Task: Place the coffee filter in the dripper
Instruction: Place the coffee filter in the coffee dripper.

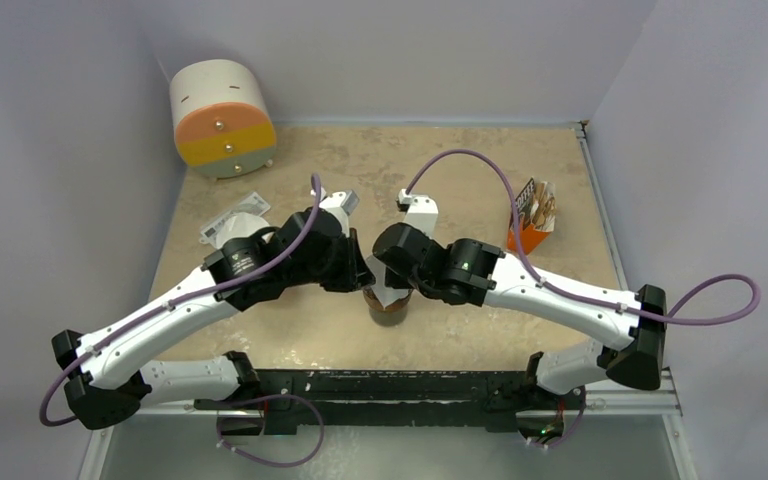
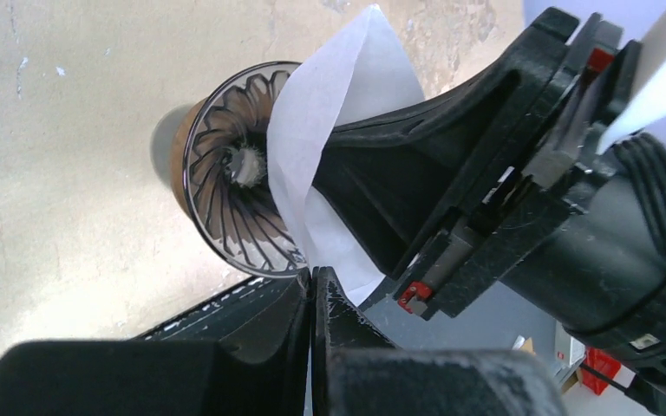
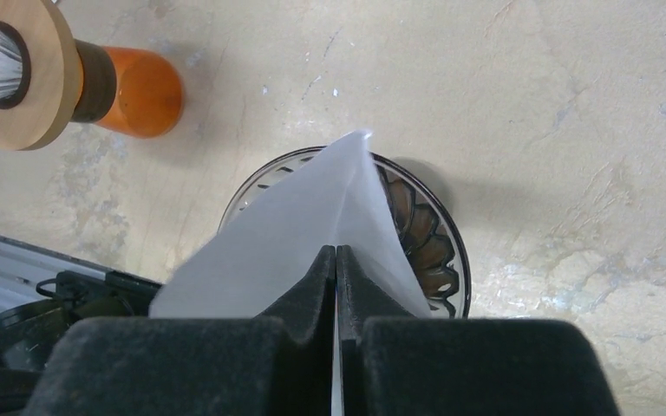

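Your right tool (image 3: pixel 336 253) pinches the partly opened coffee filter (image 3: pixel 295 225) over the dripper (image 3: pixel 422 234) by the counter's (image 3: pixel 572 130) near edge, left tool (image 2: pixel 312 279) closed beside it; release it half-open and it could tip out.

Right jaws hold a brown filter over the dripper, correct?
No. The filter is white, not brown; the right wrist view shows it. The right gripper does hold it, jaws shut, over the dripper.

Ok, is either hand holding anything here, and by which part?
The right hand pinches the coffee filter at its wide end, above the dripper. The left hand is shut beside it; its hold cannot be told.
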